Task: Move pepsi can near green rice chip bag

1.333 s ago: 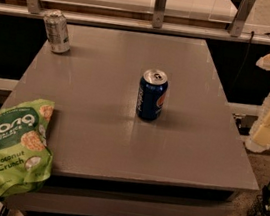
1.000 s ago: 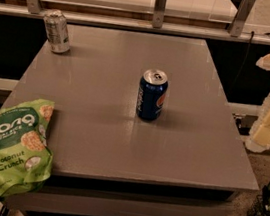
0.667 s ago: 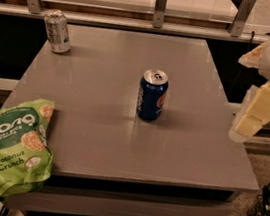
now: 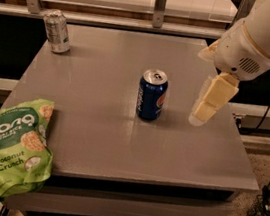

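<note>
The pepsi can [image 4: 151, 95] is dark blue with a silver top and stands upright near the middle of the grey table [image 4: 97, 124]. The green rice chip bag [image 4: 12, 145] lies flat at the table's front left corner, partly over the edge. My gripper [image 4: 208, 100] hangs from the white arm over the right side of the table, to the right of the pepsi can and apart from it. It holds nothing.
A silver-grey can [image 4: 56, 31] stands at the table's back left corner. A rail with metal posts [image 4: 160, 5] runs behind the table. A wire basket [image 4: 266, 215] sits on the floor at the lower right.
The arm has swung in from the right edge of the view to over the table's right side, closer to the pepsi can. The cans and bag have not moved.
</note>
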`<move>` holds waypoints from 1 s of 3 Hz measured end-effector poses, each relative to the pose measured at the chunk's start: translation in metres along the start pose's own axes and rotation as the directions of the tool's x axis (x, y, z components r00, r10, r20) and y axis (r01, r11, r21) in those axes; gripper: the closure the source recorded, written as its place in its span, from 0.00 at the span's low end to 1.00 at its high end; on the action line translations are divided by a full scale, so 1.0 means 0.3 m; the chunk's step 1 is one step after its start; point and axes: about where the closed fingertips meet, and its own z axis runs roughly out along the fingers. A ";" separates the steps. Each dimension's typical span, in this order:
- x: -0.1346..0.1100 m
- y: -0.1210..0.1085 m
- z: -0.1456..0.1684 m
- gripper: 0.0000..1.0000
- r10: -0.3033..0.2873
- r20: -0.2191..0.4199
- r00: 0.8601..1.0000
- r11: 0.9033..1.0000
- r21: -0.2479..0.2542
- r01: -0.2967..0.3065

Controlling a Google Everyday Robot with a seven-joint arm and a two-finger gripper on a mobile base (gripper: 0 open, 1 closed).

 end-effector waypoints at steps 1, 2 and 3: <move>-0.073 -0.034 0.061 0.00 -0.040 0.064 0.997 0.999 0.001 0.040; -0.125 -0.056 0.113 0.00 -0.072 0.101 0.992 0.997 -0.003 0.073; -0.159 -0.064 0.160 0.00 -0.078 0.126 0.989 0.996 -0.022 0.081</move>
